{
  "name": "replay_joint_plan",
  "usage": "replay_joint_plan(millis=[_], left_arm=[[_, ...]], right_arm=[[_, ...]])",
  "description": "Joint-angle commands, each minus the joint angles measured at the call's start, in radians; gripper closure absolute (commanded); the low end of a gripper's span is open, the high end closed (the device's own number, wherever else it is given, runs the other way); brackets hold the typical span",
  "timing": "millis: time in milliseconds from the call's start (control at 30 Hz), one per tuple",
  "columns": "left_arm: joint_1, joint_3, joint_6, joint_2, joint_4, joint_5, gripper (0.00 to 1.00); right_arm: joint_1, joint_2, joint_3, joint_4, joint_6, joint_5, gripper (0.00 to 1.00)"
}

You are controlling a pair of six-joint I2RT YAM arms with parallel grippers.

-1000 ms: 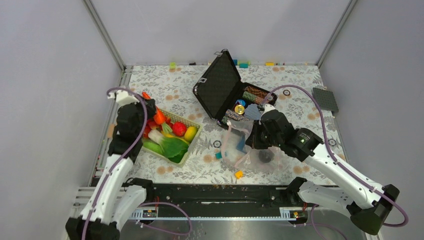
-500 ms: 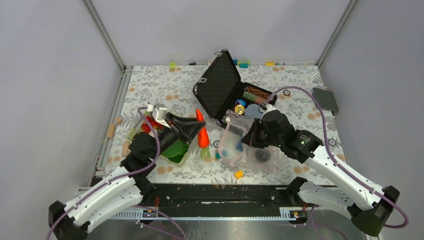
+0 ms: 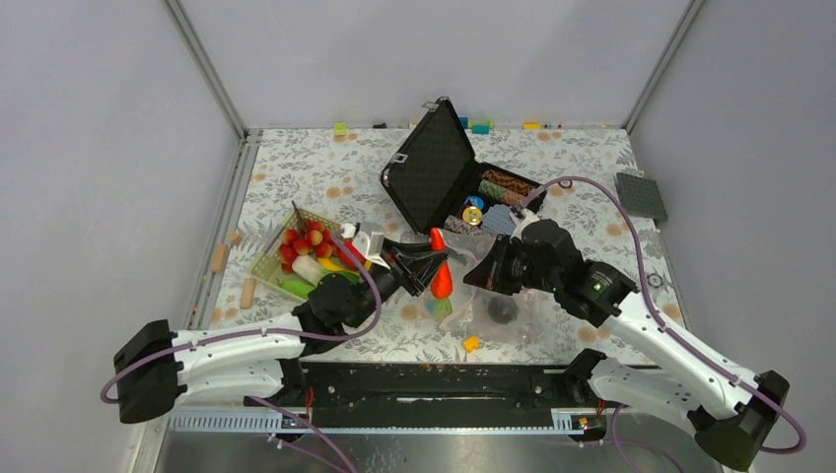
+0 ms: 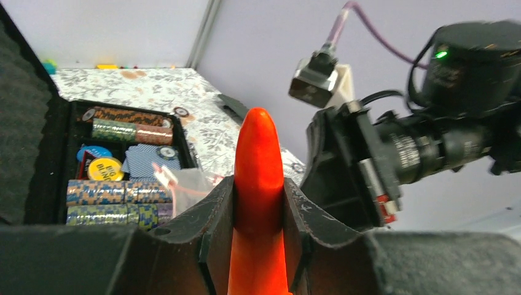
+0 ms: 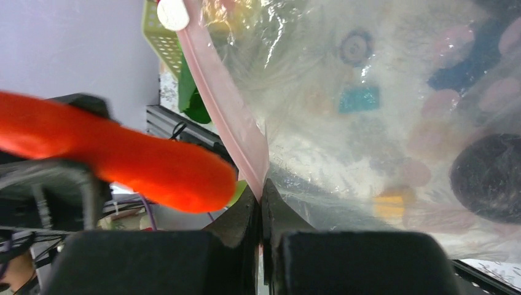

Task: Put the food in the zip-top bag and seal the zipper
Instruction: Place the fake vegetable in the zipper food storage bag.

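Note:
My left gripper is shut on an orange carrot, held tip-up just left of the zip-top bag. In the left wrist view the carrot stands between the fingers. The clear bag sags on the table with a dark round fruit inside. My right gripper is shut on the bag's mouth edge and lifts it. The right wrist view shows the pink zipper pinched between the jaws, the carrot close on the left and the dark fruit behind the plastic. More food lies in the green basket.
An open black case with poker chips stands just behind the bag. A yellow block lies in front of the bag. A dark grey plate sits far right, and small blocks line the back edge.
My left arm has swung from the basket to the right, carrying the carrot up to the bag's mouth. The right gripper keeps its pinch on the bag's edge, slightly shifted.

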Motion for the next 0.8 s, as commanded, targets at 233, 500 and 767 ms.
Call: replay_joint_plan(millis=[233,500,767], left_arm=[[-0.053,0.055,0.087,0.091,0.178,-0.21,1.0],[-0.101,0.028,0.086,0.042,0.14,-0.154,0.7],[-0.124,0.045,0.081,-0.033,0.011,-0.112,0.03]], right_arm=[[-0.005,-0.045,0.014,0.085,0.045,-0.139,1.0],[-0.007,-0.097,0.039,0.086,0.073,-0.014,1.0],[-0.006,-0.125,0.048,0.086,0.067,0.023,1.0]])
